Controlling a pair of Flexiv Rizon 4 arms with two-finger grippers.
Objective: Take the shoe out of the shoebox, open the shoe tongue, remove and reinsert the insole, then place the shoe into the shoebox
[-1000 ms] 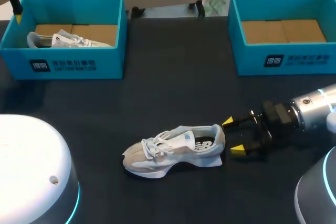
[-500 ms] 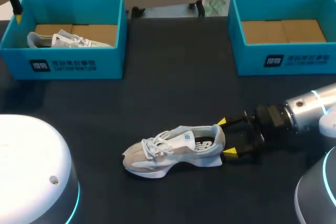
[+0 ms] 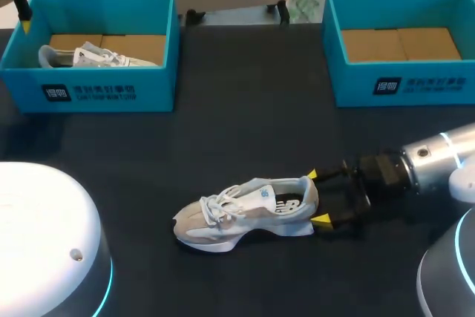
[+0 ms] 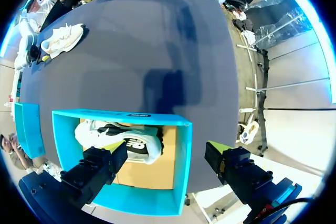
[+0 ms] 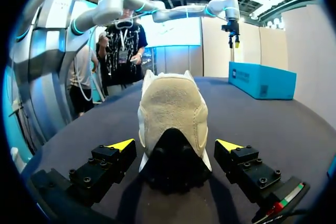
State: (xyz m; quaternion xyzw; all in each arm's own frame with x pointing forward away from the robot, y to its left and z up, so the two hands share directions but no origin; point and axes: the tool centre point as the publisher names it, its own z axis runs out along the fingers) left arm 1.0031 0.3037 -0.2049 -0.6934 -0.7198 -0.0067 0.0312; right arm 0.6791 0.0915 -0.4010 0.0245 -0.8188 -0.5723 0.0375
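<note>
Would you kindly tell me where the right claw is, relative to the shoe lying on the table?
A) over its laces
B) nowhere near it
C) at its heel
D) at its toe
C: the right claw is open, with one yellow tip on each side of the heel of the shoe.

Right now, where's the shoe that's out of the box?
Head view, near the table's middle: the shoe stands on its sole, toe leftward, heel between the open fingers of the right gripper.

Dark matte table (image 3: 245, 94), soft even light
</note>
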